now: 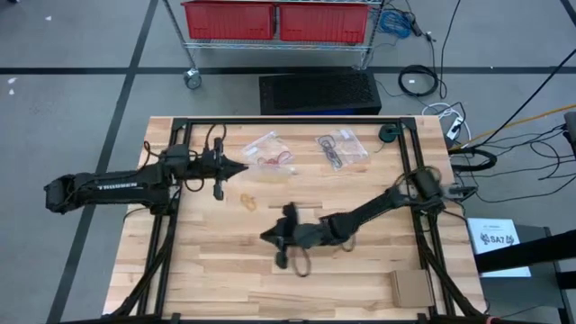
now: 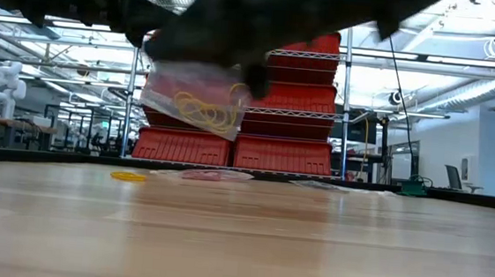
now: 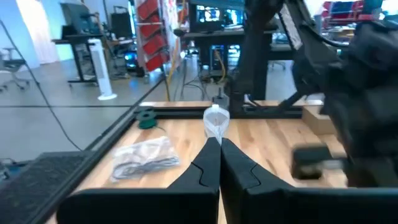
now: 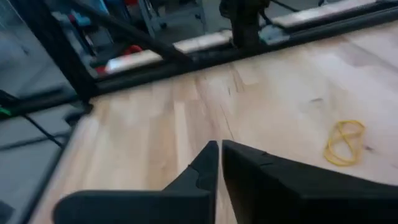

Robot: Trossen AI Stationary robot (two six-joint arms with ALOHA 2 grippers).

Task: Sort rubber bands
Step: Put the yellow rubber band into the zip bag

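My left gripper (image 1: pixel 245 167) reaches level from the table's left and is shut on a clear plastic bag (image 2: pixel 199 99) with yellow rubber bands inside. My right gripper (image 1: pixel 265 236) hovers over the table's middle, pointing left and slightly down. Its fingers (image 4: pixel 219 144) are shut with nothing between them. One loose yellow rubber band (image 1: pixel 247 200) lies flat on the wood between the two grippers and also shows in the right wrist view (image 4: pixel 345 142). The right arm blurs across the top of the low view. My left gripper pinches the clear bag between its two fingertips. A small flap of plastic (image 3: pixel 216 120) sticks out past the tips. The fingers come in level from the table's left. The bag hangs below them, clear of the table, with the yellow bands sagging in it.
A bag with red bands (image 1: pixel 274 162) and a bag with dark bands (image 1: pixel 340 148) lie at the far middle. A dark tape roll (image 1: pixel 388 133) sits at the far right and a cardboard piece (image 1: pixel 411 288) at the near right. A black frame rail (image 1: pixel 288 122) borders the table.
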